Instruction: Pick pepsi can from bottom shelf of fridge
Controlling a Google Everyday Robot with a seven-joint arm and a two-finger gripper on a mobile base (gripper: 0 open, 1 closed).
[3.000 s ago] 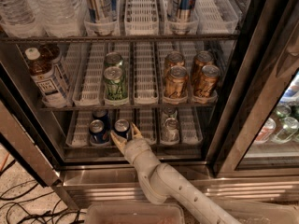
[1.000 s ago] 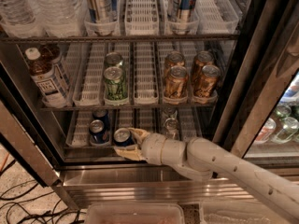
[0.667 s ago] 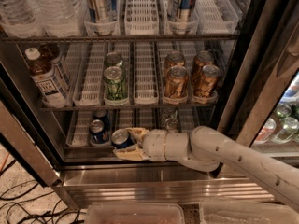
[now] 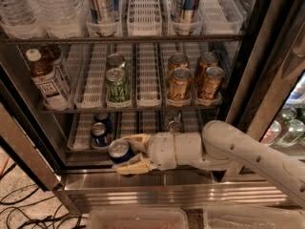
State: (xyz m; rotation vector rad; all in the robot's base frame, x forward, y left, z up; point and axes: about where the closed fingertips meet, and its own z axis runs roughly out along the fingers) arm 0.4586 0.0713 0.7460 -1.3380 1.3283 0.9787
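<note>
Gripper (image 4: 123, 155) at the front edge of the fridge's (image 4: 248, 56) bottom shelf (image 4: 127, 124), fingers (image 4: 136, 165) clenched on a tilted pepsi can (image 4: 117, 149) held between them. A second blue can (image 4: 98, 130) stands just up-left of the fingers.

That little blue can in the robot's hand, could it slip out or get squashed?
The pepsi can looks like smooth metal, so it is probably somewhat slippery, though the gripper, at the front edge of the bottom shelf, clamps it from both sides. As a drink can, it would likely dent under a hard squeeze. Being round, it could roll if dropped sideways.
</note>
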